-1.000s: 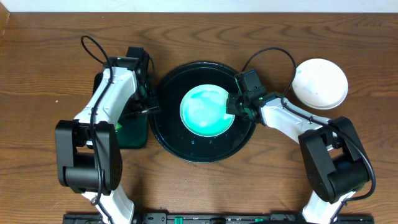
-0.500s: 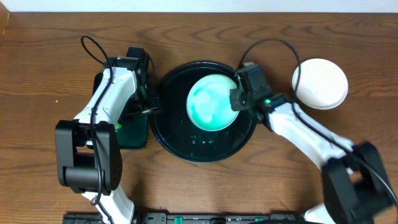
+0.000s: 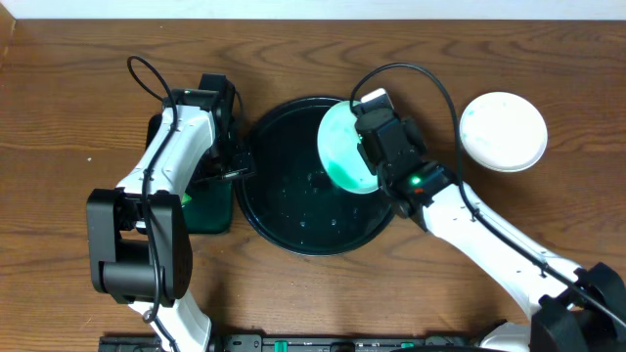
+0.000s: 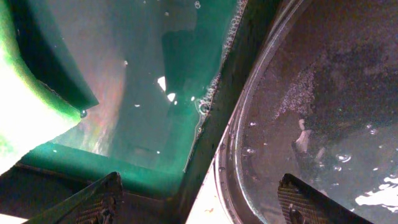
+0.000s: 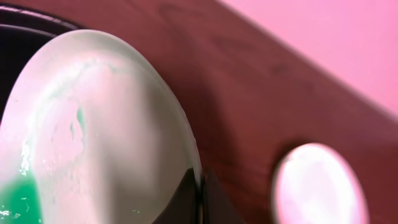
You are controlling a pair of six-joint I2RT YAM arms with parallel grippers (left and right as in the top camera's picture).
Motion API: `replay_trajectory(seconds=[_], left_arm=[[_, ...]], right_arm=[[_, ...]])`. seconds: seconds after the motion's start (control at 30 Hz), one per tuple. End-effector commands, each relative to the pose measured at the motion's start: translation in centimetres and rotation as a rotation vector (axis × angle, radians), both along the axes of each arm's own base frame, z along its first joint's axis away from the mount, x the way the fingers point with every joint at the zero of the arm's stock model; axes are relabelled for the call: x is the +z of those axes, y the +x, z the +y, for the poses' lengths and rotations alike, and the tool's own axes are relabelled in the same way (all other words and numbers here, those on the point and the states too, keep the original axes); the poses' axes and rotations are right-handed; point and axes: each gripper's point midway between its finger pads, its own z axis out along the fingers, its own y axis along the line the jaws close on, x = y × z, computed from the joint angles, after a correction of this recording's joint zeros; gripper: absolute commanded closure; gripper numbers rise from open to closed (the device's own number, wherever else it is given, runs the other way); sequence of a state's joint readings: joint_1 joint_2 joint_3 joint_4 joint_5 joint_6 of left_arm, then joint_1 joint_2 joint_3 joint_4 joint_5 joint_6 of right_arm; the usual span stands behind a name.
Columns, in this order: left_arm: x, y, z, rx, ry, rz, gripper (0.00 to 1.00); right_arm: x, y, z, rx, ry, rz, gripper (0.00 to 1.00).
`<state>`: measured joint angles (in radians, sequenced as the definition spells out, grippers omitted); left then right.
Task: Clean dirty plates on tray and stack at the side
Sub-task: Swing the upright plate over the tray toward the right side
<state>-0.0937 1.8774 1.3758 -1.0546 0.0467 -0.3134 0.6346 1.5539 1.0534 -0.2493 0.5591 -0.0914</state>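
Note:
A pale-aqua plate (image 3: pixel 339 147) with a green smear low on its face (image 5: pixel 93 124) hangs tilted on edge over the right half of the black tray (image 3: pixel 293 210). My right gripper (image 3: pixel 366 149) is shut on its rim (image 5: pixel 199 199). A clean white plate (image 3: pixel 504 130) lies on the table to the right, also in the right wrist view (image 5: pixel 317 186). My left gripper (image 3: pixel 236 162) stands open and holds nothing. Its fingers (image 4: pixel 93 202) straddle the gap between the green tray and the black tray's rim (image 4: pixel 245 130).
A dark green rectangular tray (image 3: pixel 207 210) with soapy water (image 4: pixel 155 93) sits left of the black tray. A bright green thing (image 3: pixel 184 198) lies in it. Droplets cover the black tray's floor. Bare wooden table lies in front and at the far left.
My right gripper has lifted the plate off the tray's floor and tipped it up on edge, moving toward the back. My left gripper has opened wider without shifting.

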Motion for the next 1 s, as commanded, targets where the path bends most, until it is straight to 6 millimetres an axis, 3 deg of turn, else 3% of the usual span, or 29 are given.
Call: replay_trajectory(seconds=[0.0,0.2,0.4,0.73,0.97], left_arm=[[1.2,0.6,0.0,-0.002,-0.002,-0.038,0.2],[1.2,0.6,0.0,-0.001,-0.002,-0.038,0.19],[1.2,0.6,0.0,-0.001,-0.002,-0.038,0.19],[1.2,0.6,0.0,-0.001,-0.002,-0.038,0.19],[1.2,0.6,0.0,-0.001,-0.002,-0.038,0.19]], right_arm=[[3.6,-0.4,-0.3,0.005,-0.154,-0.114,0.99],[6.4,-1.5,1.3,0.089,-0.372,-0.2,0.99],[7.6,-2.9,2.8,0.156,-0.559,-0.231,0.99],[9.1,-4.2,2.4,0.161,-0.827,-0.23,0.99],[9.7,-4.6,2.2,0.135,-0.884,-0.232,0.99]])
